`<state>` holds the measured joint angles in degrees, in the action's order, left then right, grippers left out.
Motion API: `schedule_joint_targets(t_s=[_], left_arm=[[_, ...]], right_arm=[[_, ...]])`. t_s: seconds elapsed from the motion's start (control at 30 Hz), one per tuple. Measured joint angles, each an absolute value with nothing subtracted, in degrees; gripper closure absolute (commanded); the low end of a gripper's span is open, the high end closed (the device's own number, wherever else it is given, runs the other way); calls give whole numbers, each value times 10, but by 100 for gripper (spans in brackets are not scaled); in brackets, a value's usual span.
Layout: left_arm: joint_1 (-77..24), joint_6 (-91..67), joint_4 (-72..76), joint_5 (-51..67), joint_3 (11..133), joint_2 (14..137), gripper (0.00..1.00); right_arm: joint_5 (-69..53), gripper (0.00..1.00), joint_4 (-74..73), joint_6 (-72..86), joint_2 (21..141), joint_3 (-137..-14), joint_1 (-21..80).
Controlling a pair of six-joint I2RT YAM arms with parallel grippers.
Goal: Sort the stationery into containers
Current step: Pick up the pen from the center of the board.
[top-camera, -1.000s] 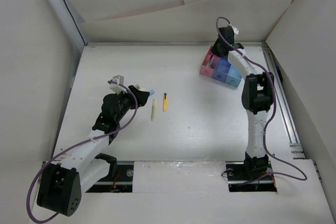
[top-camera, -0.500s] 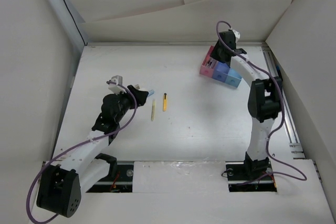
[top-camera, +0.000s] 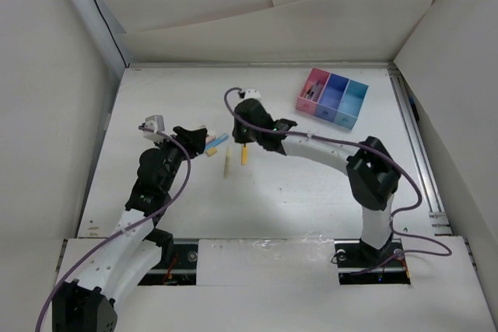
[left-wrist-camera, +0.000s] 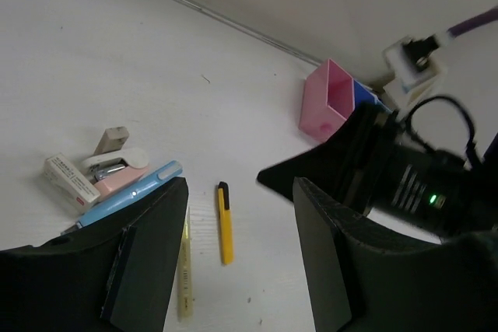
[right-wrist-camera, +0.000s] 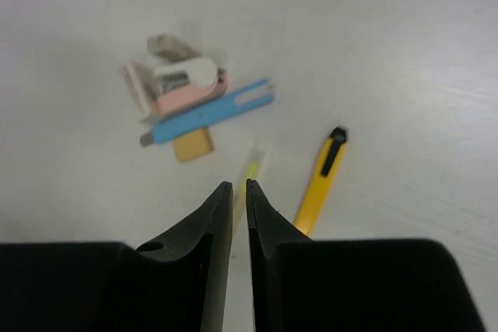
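Nearest to me, the pale yellow pen [top-camera: 226, 165] lies flat just left of the yellow cutter [top-camera: 243, 152], a little apart from it. Neither is touched. My right gripper [right-wrist-camera: 239, 186] was at the tray a second ago. It has swung all the way back and now hangs just above the cutter and that pen, fingers pressed almost together with only a slit between them and nothing in it. I judge a drop-off is finished and this is the reach for the next piece, so I must spread these fingers before going down.

My left gripper [left-wrist-camera: 240, 188] has shifted only a little. It hovers left of the cutter, fingers half spread and empty.

Just beyond, still left of the cutter, the light blue pen [right-wrist-camera: 210, 113], a small tan block [right-wrist-camera: 192, 145] and a pink-and-white piece [right-wrist-camera: 187, 87] bunch together.

Far beyond the cutter, to its right, the tray [top-camera: 305, 106] stands uncovered, something dark in its pink compartment.
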<state>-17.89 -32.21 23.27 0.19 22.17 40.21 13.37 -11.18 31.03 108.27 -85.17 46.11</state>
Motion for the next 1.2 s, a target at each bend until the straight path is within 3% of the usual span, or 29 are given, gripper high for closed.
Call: schedule_joint_targets(t_s=[0.1,0.3,0.67,0.93,0.97,1.03,1.2], left_arm=[[-179,-324,222,-11,222,391,47],[-179,-325,203,-35,221,355,47],[-179,-331,196,-46,221,347,47],[-179,-333,194,-46,221,348,47],[-179,-333,195,-46,221,348,47],[-179,-333,194,-46,221,350,47],[-179,-333,194,-45,221,356,47]], right_arm=[[138,64,-113,313,1114,-850,511],[165,60,-139,320,1195,-883,549],[204,77,-161,343,1250,-918,553],[211,75,-159,356,1260,-924,552],[211,78,-159,356,1260,-924,552],[211,92,-159,358,1260,-924,551],[203,98,-145,360,1247,-904,543]])
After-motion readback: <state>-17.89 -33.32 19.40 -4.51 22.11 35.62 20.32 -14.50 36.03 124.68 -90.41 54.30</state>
